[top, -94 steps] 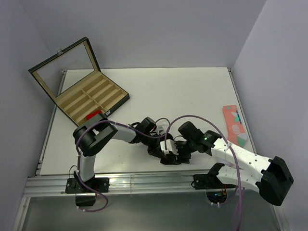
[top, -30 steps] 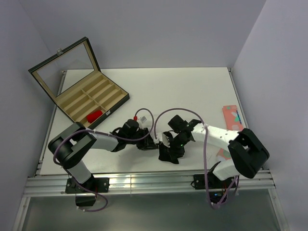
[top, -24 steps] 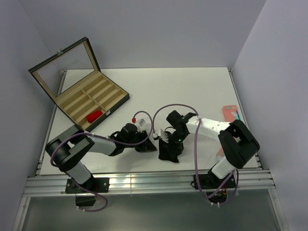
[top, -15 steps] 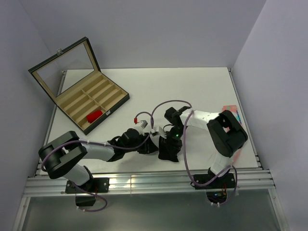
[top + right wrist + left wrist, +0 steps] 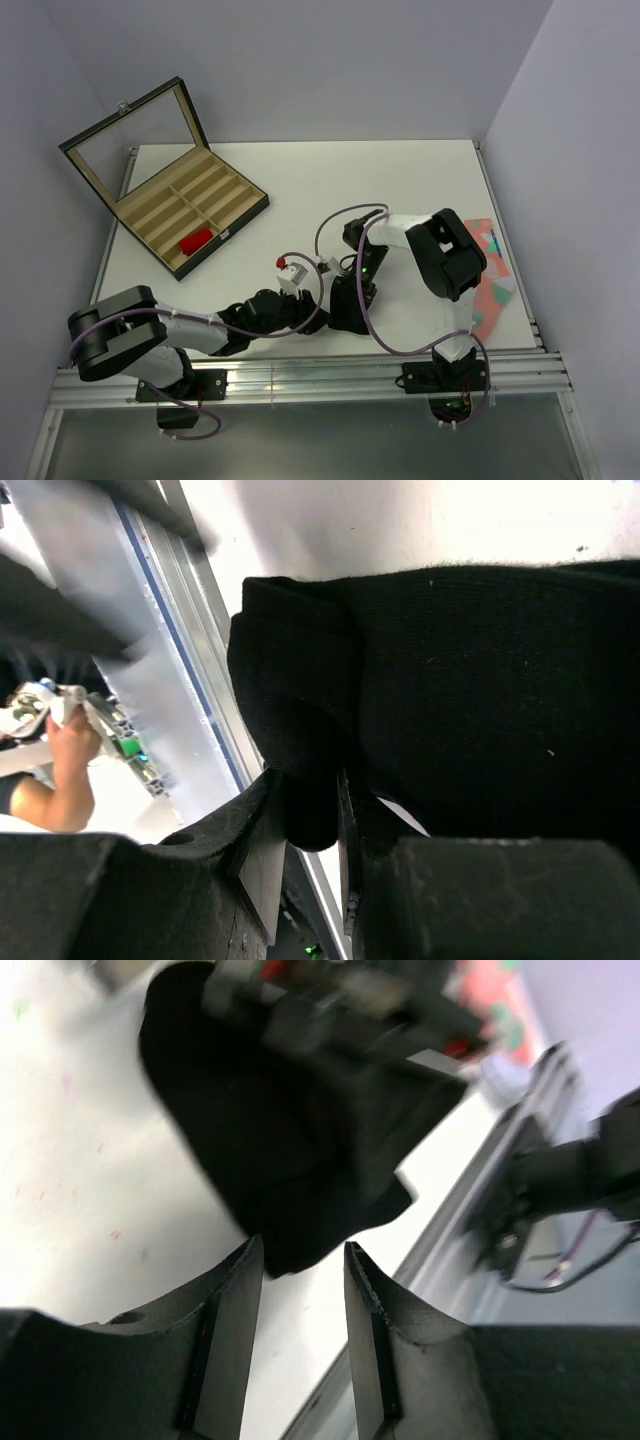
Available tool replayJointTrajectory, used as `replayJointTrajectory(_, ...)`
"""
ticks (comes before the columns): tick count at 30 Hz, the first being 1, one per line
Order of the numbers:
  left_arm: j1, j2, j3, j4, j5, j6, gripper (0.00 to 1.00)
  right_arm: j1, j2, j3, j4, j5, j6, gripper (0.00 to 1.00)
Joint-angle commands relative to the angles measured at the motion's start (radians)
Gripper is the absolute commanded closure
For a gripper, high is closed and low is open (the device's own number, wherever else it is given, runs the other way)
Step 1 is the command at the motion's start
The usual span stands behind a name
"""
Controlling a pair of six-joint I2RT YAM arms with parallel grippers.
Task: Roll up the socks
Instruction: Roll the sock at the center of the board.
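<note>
The black sock [image 5: 346,312] lies bunched near the table's front edge, between the two grippers. My right gripper [image 5: 358,287] comes at it from behind, and in the right wrist view the gripper [image 5: 312,785] is shut on a thick fold of the black sock [image 5: 480,670]. My left gripper [image 5: 316,300] sits just left of the sock. In the left wrist view the gripper [image 5: 300,1255] is open with only bare table between its fingers, and the black sock [image 5: 290,1150] lies just ahead of the tips. The red sock [image 5: 197,241] rests rolled in a compartment of the box.
An open wooden box [image 5: 190,205] with a raised glass lid stands at the back left. A salmon-pink sock [image 5: 488,265] lies by the right edge, partly behind my right arm. The metal rail [image 5: 300,375] runs along the front edge, close to the black sock.
My left gripper has let go of the black sock and opened, rising a little. The right arm has folded in tighter, and its gripper has closed on the sock.
</note>
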Motion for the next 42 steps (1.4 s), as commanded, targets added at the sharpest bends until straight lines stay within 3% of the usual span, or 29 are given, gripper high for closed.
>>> replayJointTrajectory(1, -0.032, -0.074, -0.042, 0.174, -0.083, 0.039, 0.57, -0.009, 0.032, 0.021, 0.055, 0.075, 0.014, 0.75)
replayJointTrajectory(16, -0.078, 0.005, 0.197, -0.123, -0.046, 0.294, 0.54, -0.013, 0.069, 0.044, 0.048, 0.092, 0.024, 0.75)
replayJointTrajectory(42, -0.078, 0.2, 0.184, -0.001, 0.04, 0.278, 0.54, -0.013, 0.091, 0.055, 0.035, 0.113, 0.027, 0.75)
